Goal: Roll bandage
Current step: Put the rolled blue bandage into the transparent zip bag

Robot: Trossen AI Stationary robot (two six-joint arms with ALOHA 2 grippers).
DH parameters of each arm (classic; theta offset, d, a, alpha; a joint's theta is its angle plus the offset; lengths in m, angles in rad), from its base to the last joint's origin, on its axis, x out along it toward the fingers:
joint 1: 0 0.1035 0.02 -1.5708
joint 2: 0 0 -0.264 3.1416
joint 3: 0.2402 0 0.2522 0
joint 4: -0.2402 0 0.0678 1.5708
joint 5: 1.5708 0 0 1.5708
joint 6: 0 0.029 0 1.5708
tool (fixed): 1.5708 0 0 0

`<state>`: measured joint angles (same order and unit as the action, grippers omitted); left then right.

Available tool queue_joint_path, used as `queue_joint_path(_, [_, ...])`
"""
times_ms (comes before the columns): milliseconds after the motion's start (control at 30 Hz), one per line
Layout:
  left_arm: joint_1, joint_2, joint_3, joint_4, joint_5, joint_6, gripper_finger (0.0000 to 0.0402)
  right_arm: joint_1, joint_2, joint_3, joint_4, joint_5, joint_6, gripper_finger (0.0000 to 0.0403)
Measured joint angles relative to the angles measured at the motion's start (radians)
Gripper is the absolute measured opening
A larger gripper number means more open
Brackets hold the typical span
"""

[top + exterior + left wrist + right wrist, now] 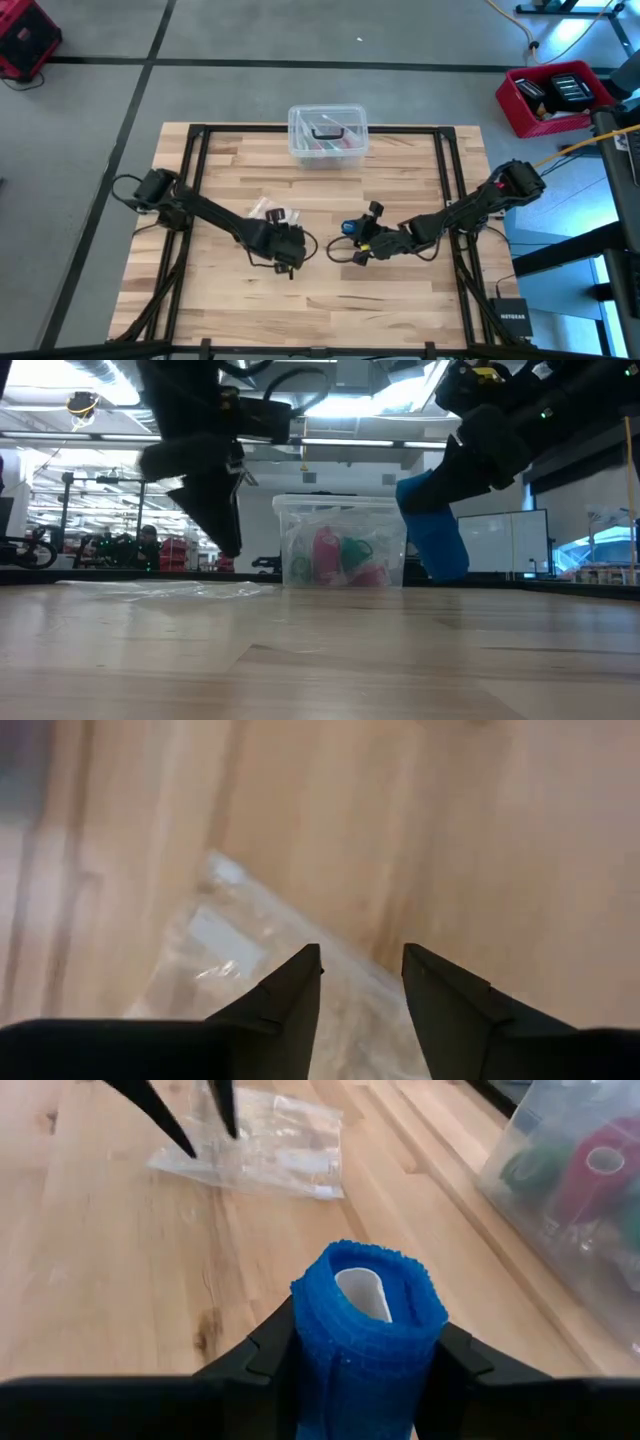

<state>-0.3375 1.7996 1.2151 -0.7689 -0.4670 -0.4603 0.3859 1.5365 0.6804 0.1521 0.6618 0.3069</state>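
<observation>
The bandage (pixel 368 1315) is a compact bright blue roll around a white core, and my right gripper (pixel 368 1335) is shut on it near the table's middle (pixel 358 240). In the low view the bandage (pixel 437 535) hangs above the wooden table. My left gripper (pixel 362 960) is open with nothing between its fingers. It points steeply down over a small clear plastic bag (pixel 215 955) that lies flat on the table, left of the roll. In the low view, my left gripper (pixel 232 545) stays off the tabletop. My right gripper pinches the roll's curved side (pixel 305 1350) between its two fingers (pixel 262 1355), one on each side. The fingers come slanting down from the table's right and lie across the roll. The roll's open end with the white core (pixel 362 1292) faces up. It is lifted clear of the table.
A clear plastic lidded box (pixel 328 135) with red and green rolls inside stands at the table's far edge. The clear bag (pixel 270 212) lies left of centre. A black frame (pixel 445 180) runs along the table's sides. Bare wood lies toward the near edge.
</observation>
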Motion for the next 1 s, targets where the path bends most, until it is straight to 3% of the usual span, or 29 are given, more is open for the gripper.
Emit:
queue_joint_path(100, [0.025,0.008,0.018,-0.02,-0.008,-0.095,0.0155,0.0,0.0,0.0,0.003,0.0,0.0,0.0138])
queue_joint_path(367, [0.085,0.018,0.017,-0.031,0.004,-0.132,0.0214,0.0,0.0,0.0,0.004,0.0,0.0,0.0138])
queue_joint_path(667, [0.103,0.018,-0.047,0.0,0.012,-0.292,0.0206,0.0,0.0,0.0,0.005,0.001,-0.001,0.0138])
queue_joint_path(1000, [0.103,0.017,-0.066,0.074,0.058,-0.291,0.0207,0.0,0.0,0.0,0.005,0.001,-0.004,0.0138])
